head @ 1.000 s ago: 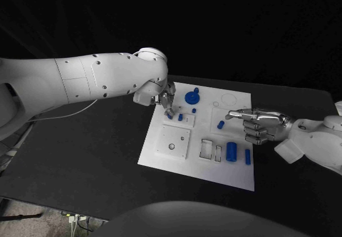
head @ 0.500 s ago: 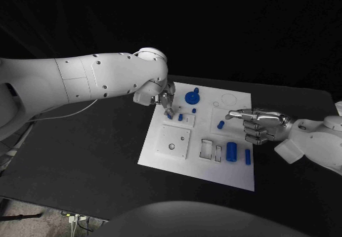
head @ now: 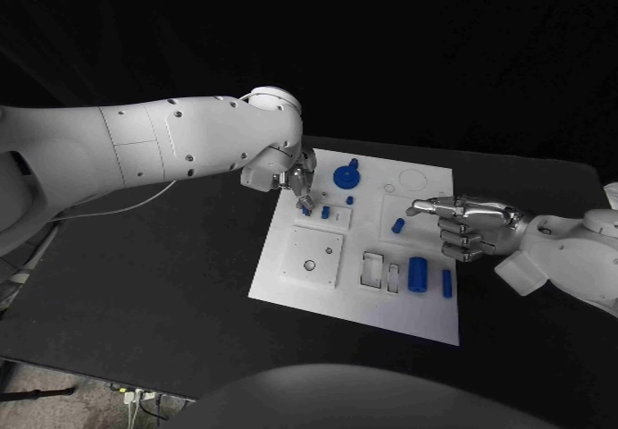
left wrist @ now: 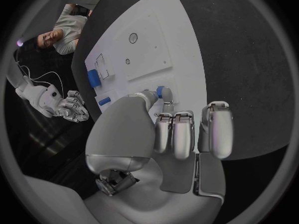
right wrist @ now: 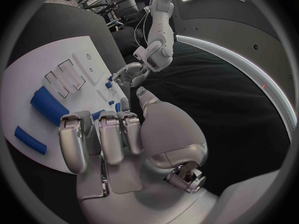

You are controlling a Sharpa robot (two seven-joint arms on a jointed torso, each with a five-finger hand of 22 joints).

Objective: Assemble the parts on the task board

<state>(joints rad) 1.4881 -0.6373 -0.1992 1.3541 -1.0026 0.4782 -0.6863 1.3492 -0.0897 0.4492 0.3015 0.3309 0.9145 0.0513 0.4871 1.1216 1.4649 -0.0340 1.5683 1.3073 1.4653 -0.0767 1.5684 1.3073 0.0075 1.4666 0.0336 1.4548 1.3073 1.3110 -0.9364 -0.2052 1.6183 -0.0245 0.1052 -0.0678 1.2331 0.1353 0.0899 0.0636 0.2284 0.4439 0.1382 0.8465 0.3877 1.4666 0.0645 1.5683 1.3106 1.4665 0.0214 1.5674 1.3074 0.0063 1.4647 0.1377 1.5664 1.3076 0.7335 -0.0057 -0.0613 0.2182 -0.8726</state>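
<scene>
- I see the task board (head: pixel 338 295), a white plate, lying in the middle of the black worktop (head: pixel 154 295), turned a little askew to the worktop's edges.
- Blue parts sit on it: a round gear-like piece (head: pixel 347 173) near the board's far edge, a small peg (head: pixel 326 213) and another small peg (head: pixel 349 200) just below it, a short piece (head: pixel 398 227) toward the middle, and a thick cylinder (head: pixel 417 273) with a thin bar (head: pixel 446 283) beside it near the board's right edge.
- A square inset (head: pixel 315 255) with a small hole lies toward the board's left edge, and rectangular slots (head: pixel 381 272) lie between it and the cylinder.
- My left robot hand (head: pixel 294 179) hangs over the board's far left corner, fingertips down beside the small peg; I cannot tell whether it pinches anything.
- My right robot hand (head: pixel 466 223) hovers over the board's right edge, its fingers curled in with nothing in them, thumb pointing toward the short piece.
</scene>
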